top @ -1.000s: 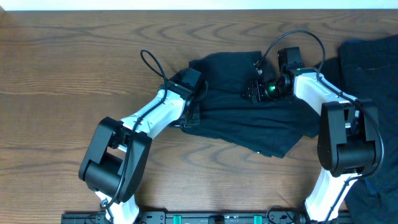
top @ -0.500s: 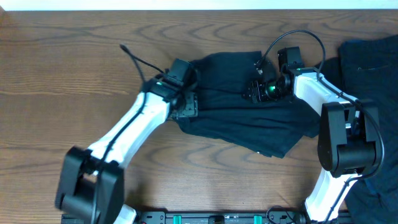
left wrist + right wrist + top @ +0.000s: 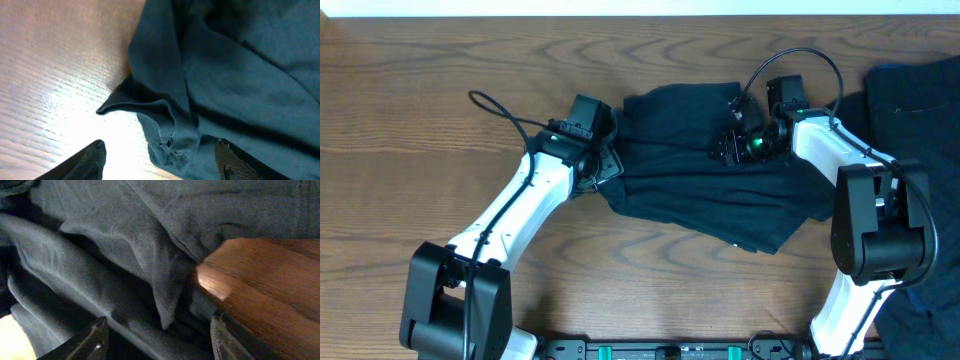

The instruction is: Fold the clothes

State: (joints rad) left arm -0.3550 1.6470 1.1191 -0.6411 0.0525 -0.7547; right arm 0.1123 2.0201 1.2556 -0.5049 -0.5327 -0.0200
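Hovering at the left edge of the dark shirt, the left gripper has its two fingers spread wide. A bunched corner of the hem lies between them, and nothing is clamped. The right gripper is over the shirt's upper right part, its fingers also apart above folds of cloth. It seems to hold nothing, though the close view is dim. The shirt lies crumpled and spread out across the middle of the wooden table. A second pile of dark clothes sits at the table's right edge, near the shirt.
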